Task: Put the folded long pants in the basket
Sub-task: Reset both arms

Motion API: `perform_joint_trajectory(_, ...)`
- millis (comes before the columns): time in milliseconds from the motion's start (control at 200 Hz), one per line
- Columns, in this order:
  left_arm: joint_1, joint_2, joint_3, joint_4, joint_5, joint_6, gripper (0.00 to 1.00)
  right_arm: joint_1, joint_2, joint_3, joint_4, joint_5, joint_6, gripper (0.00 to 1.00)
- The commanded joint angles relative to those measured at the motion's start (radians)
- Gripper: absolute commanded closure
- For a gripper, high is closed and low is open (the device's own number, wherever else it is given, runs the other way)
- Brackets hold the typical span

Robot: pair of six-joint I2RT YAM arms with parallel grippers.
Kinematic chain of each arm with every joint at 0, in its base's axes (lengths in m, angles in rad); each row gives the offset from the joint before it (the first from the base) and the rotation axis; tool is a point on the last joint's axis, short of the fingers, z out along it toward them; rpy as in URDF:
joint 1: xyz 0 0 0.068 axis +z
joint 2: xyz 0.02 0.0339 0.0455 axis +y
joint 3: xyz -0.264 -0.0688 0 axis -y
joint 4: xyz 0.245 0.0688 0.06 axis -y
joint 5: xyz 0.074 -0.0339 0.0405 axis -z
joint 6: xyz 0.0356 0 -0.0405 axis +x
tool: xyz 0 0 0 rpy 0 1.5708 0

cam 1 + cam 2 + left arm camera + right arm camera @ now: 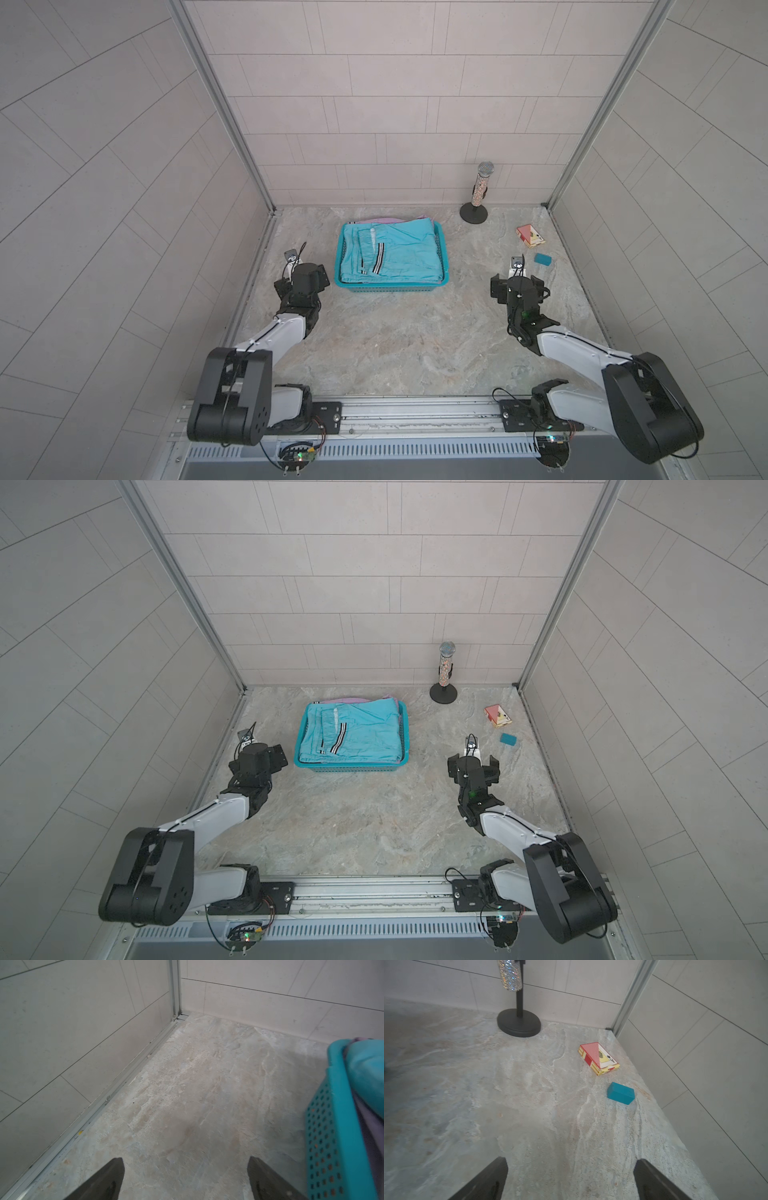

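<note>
I am looking down on a marbled grey table that is sitting inside pale tiled walls. The basket is standing toward 12 o'clock from the table's middle, a turquoise plastic tub with a solid rim and mesh walls.

The turquoise pants are lying on top, inside the basket and filling it almost edge to edge. They are a flat, slightly rumpled rectangle. A black-white striped band is running across it roughly from 12 toward 6 o'clock. The bundle's long axis seems to be running from 9 to 3 o'clock, in line with the basket's long side. Under it, the lilac pants are peeking out over the rim at the 12 o'clock edge. I cannot tell what is lying beneath these.

The left gripper is hanging just beside the basket at its 9 o'clock side. Its jaws are standing wide over bare table and are holding nothing. In the left wrist view the basket wall is showing close by. The right gripper is hanging well apart from the basket at its 3 o'clock. It is likewise spread wide with nothing between the jaws.

A glittery microphone on a black stand is standing at 1 o'clock by the back wall. A card box and a teal block are lying near each other at 2 o'clock.
</note>
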Motion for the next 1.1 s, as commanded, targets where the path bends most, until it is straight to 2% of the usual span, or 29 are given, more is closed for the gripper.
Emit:
perform_joint_trajectory(0,0.015,0.001,0.003,0.163,-0.129,0.054,0.00,-0.018,0.084,-0.088,0.383,0.099,-0.042,0.00)
perform_joint_trajectory(60,0.040,0.036,-0.024,0.291,-0.149,0.049,0.00,-0.030,0.117,-0.078,0.420,0.054,-0.072,0.00)
perform_joint_trajectory(150,0.067,0.006,0.024,0.112,-0.076,-0.002,0.00,-0.055,0.192,-0.023,0.390,0.055,-0.084,0.00)
perform_joint_trajectory(220,0.063,0.009,-0.008,0.119,-0.031,0.037,0.00,-0.107,0.324,-0.031,0.575,-0.022,-0.074,0.00)
perform_joint_trajectory(260,0.058,0.019,-0.046,0.143,-0.060,0.028,0.00,-0.106,0.294,-0.007,0.466,-0.028,-0.059,0.00)
perform_joint_trajectory(280,0.058,0.033,-0.074,0.176,-0.072,0.011,0.00,-0.114,0.266,0.006,0.390,-0.044,-0.047,0.00)
perform_joint_trajectory(315,0.056,0.094,-0.146,0.360,-0.090,0.005,0.00,-0.129,0.242,0.034,0.294,-0.066,-0.027,0.00)
perform_joint_trajectory(345,0.056,0.155,-0.195,0.579,-0.070,0.054,0.00,-0.136,0.260,0.047,0.304,-0.079,-0.025,0.00)
perform_joint_trajectory(365,0.059,0.170,-0.219,0.635,-0.011,0.076,0.00,-0.144,0.282,0.051,0.324,-0.099,-0.026,0.00)
perform_joint_trajectory(410,0.059,0.142,-0.195,0.523,0.101,0.098,0.00,-0.169,0.343,0.045,0.395,-0.135,-0.012,0.00)
perform_joint_trajectory(435,0.053,0.150,-0.151,0.431,0.111,0.103,0.00,-0.171,0.360,0.025,0.465,-0.134,-0.016,0.00)
perform_joint_trajectory(490,0.036,0.282,-0.149,0.637,0.118,0.161,0.00,-0.173,0.324,0.045,0.358,-0.129,0.008,0.00)
perform_joint_trajectory(510,0.032,0.295,-0.143,0.655,0.125,0.177,0.00,-0.173,0.316,0.059,0.318,-0.124,0.009,0.00)
perform_joint_trajectory(580,0.032,0.195,-0.070,0.336,0.107,0.131,0.00,-0.175,0.325,0.047,0.359,-0.129,0.006,0.00)
perform_joint_trajectory(625,0.030,0.248,-0.105,0.487,0.103,0.145,0.00,-0.168,0.348,0.019,0.455,-0.123,-0.015,0.00)
perform_joint_trajectory(665,0.027,0.281,-0.131,0.602,0.103,0.165,0.00,-0.157,0.335,-0.001,0.469,-0.126,-0.021,0.00)
perform_joint_trajectory(760,0.027,0.197,-0.100,0.406,0.103,0.140,0.00,-0.156,0.347,-0.025,0.537,-0.179,-0.050,0.00)
perform_joint_trajectory(896,0.028,0.255,-0.146,0.590,0.100,0.154,0.00,-0.157,0.334,0.028,0.413,-0.179,-0.039,0.00)
perform_joint_trajectory(1096,0.027,0.214,-0.113,0.458,0.093,0.136,0.00,-0.158,0.336,0.026,0.419,-0.184,-0.039,0.00)
